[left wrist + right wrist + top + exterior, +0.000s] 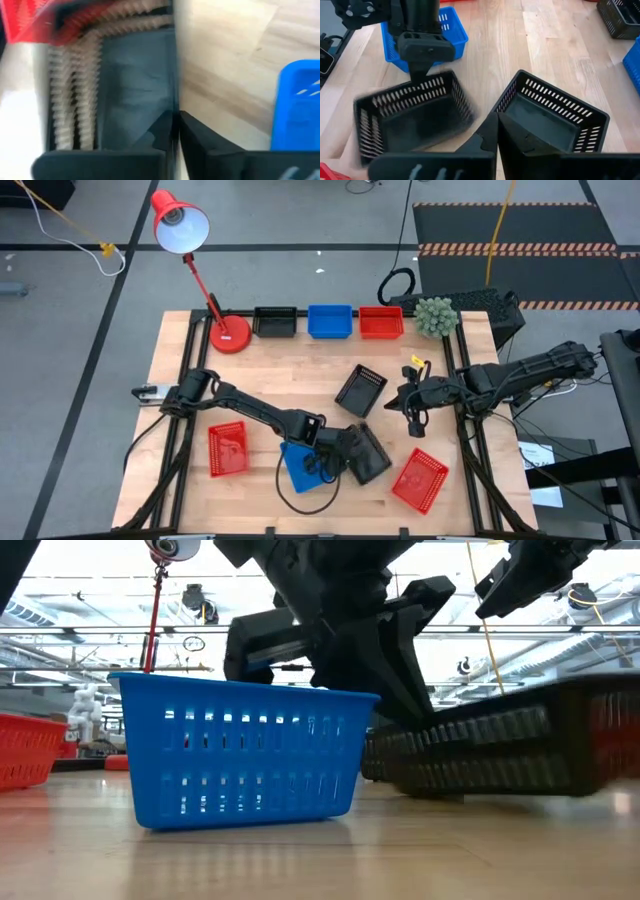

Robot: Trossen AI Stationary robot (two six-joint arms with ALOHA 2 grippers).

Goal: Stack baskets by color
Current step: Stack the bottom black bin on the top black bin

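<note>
The left gripper (345, 452) is clamped on the rim of a black perforated plastic basket (368, 455), near the table's front edge, just beside a loose blue mesh basket (300, 470). The right gripper (415, 418) hovers with fingers pressed together, empty, near a second black mesh basket (360, 390) at mid-table — apart from it. The wooden table (300, 375) carries both.

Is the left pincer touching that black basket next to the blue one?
Touching. In the right wrist view the left pincer pinches the rim of the black basket; the left wrist view shows its fingers closed on that wall.
</note>
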